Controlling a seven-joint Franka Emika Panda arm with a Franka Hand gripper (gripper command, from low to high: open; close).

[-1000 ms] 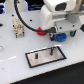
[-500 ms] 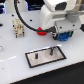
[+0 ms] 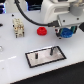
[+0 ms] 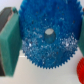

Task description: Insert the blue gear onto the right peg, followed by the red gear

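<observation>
Hand [image 3: 65, 32] pads flank blue gear [image 4: 49, 35] rim

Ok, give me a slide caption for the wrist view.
Gripper fingers straddling the blue gear, red gear at the edge.

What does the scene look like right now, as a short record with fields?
end effector: fingers on either side of the blue gear; whether clamped is unclear
blue gear location: under the arm, at exterior view's right
red gear: on the table, apart from the plate
plate: grey, black border, pegs bare
right peg: upright, empty
</observation>
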